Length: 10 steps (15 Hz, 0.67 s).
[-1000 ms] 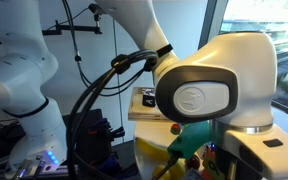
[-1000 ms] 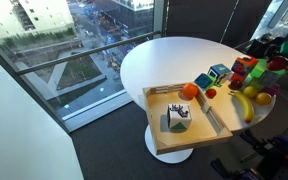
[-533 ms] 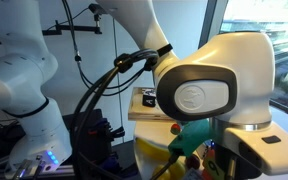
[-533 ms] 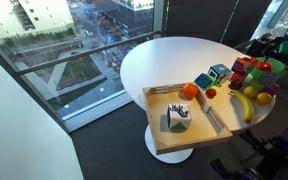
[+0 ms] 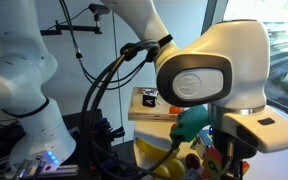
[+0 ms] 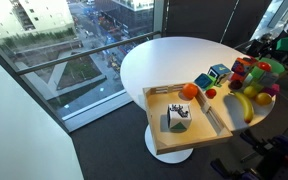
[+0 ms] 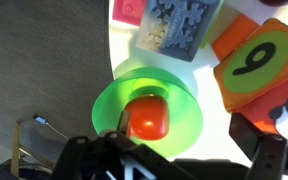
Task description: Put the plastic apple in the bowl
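In the wrist view the plastic apple (image 7: pixel 147 117) sits inside the outline of the bowl (image 7: pixel 184 95), close to the bowl's middle, with green rim showing all round it; the claw (image 7: pixel 169 158) comes in from the bottom edge of that view, so the apple lies straight ahead of it and a little to one side of its centre line; the claw looks down on the bowl's middle. The apple rests in the bowl; the dark parts of the claw are blurred, but it is open, not clenched on the apple.

The apple is round, so it offers no long axis to line up with; there is only the one arm (image 5: pixel 194 85) to reach it. It is plain red and glossy, with a soft highlight on top and a dark shadow on one flank; it fills roughly the inner third of the bowl.

Beyond the bowl, on the white worktop (image 7: pixel 189 72), an orange block (image 7: pixel 254 65) bearing a 9 lies near the bowl's rim; in one exterior view the apple shows as a small red ball in the green bowl.
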Each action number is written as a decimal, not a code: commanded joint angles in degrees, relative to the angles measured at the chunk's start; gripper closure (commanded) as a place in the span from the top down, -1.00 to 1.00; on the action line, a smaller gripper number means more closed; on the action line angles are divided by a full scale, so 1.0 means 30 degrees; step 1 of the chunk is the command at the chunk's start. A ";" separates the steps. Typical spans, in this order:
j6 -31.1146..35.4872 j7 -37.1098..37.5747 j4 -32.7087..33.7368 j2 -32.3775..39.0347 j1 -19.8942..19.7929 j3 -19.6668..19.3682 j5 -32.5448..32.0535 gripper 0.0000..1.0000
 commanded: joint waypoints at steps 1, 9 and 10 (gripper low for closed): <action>-0.1111 -0.2068 -0.0807 -0.1821 0.0155 0.0648 0.1336 1.00; -0.2788 -0.4537 -0.1979 -0.4482 0.0243 0.2465 0.2579 1.00; -0.3065 -0.4887 -0.2146 -0.4831 0.0289 0.2671 0.2798 1.00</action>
